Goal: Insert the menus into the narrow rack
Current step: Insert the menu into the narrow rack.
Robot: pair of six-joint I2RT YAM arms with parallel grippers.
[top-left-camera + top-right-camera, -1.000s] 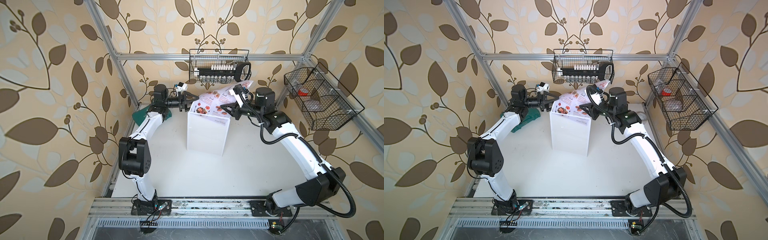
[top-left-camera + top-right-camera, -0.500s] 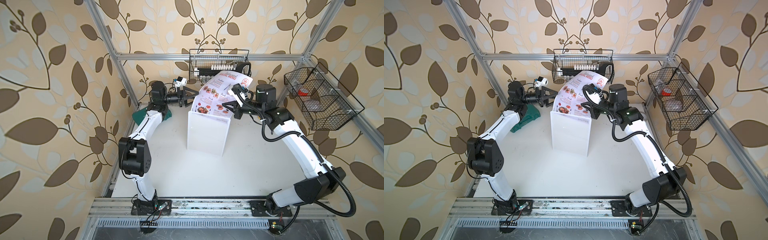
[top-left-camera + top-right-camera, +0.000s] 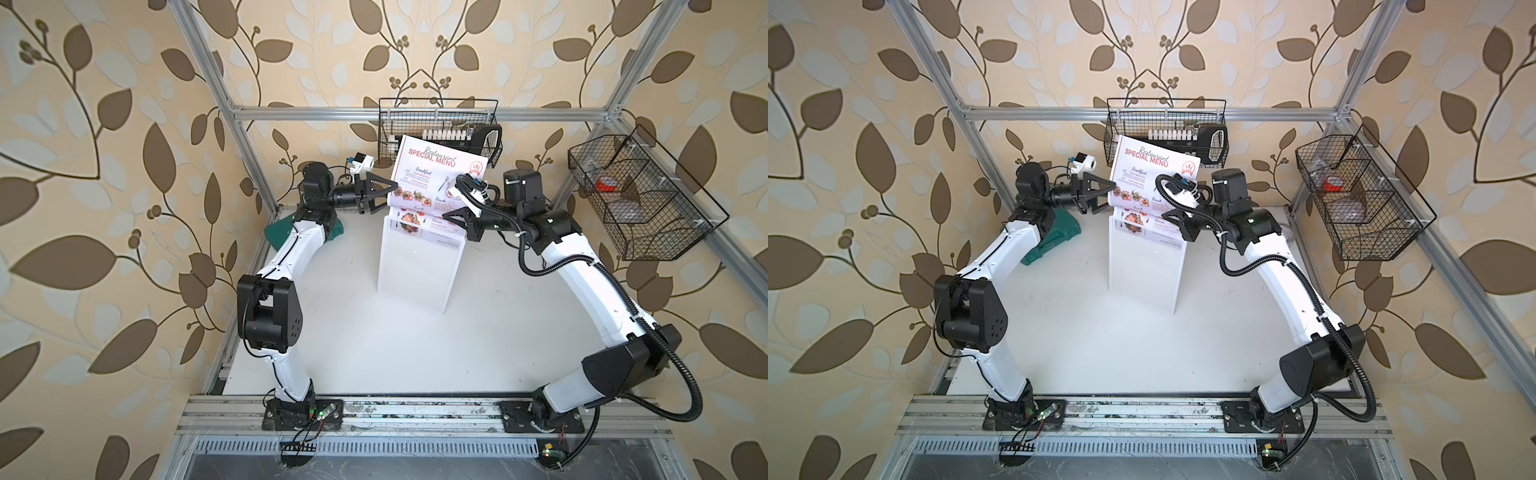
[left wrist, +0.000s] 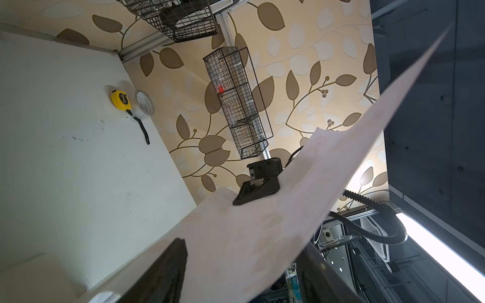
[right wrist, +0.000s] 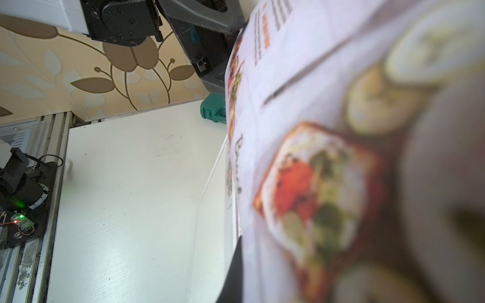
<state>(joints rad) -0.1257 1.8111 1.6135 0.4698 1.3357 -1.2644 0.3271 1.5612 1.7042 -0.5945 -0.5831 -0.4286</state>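
Currently, front of the cell to back:

- Desk [image 3: 365, 345]: its near half is lying bare.
- The narrow rack [image 3: 415, 266]: it is standing upright mid-desk, with its opening facing up.
- The menus [image 3: 432, 166]: this is one sheet. Its lower part is sitting inside the rack's top, and a strip of it appears to be showing through the plastic. Most of the sheet, red heading included, is sticking up and leaning toward the back wall.
- Right jaws: they are closed, pinching the sheet's right edge just above the rack's rim.
- Left jaws: they are standing apart, straddling the sheet's left edge without clamping it. Whether either one is brushing the paper cannot be told.
- Green case [image 3: 1054, 237]: it is lying beside the left arm, well apart from the rack.
- Wire basket [image 3: 440, 124]: it is hanging on the back wall behind the sheet's top.

Progress, as a judgement: entry into the slot is done. The sheet is looking less than halfway down, so sliding it fully in and letting go are remaining.
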